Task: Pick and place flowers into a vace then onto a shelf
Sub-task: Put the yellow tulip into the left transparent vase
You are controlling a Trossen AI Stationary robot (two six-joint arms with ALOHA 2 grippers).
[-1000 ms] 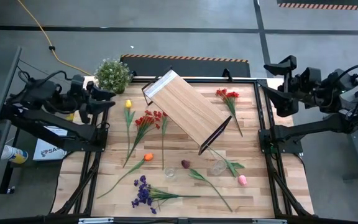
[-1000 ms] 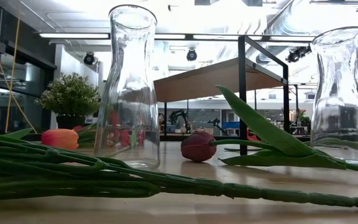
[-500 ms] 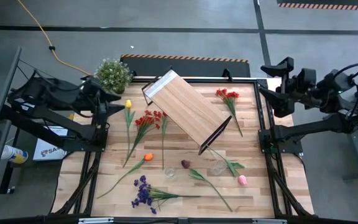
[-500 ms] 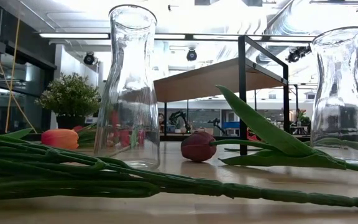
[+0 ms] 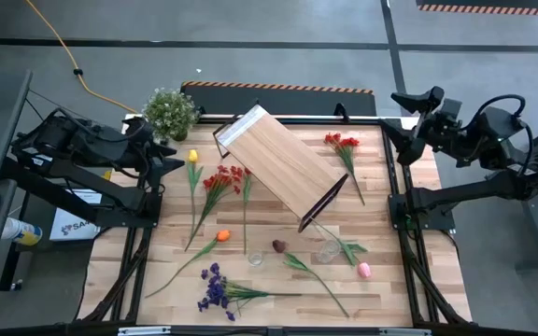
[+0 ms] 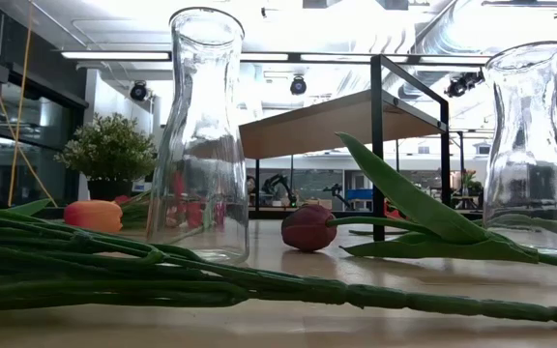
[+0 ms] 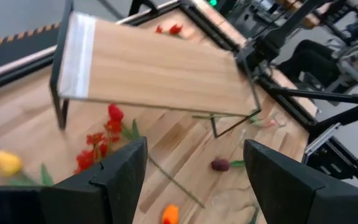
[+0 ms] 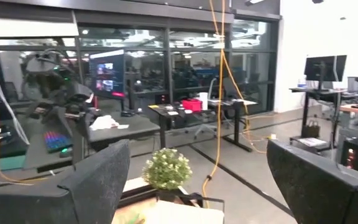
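Meanwhile, both open claws hover off-table; flowers (image 5: 216,183) lie beside the shelf (image 5: 281,165).

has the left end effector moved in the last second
Yes. In the high view the left end effector has turned in place near the yellow tulip, beside the potted plant.

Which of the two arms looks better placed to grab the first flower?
Probably the left. Its open gripper hangs at the table's edge beside the yellow tulip and the red spray. The right gripper is open at the far corner, nearest only the red flowers.
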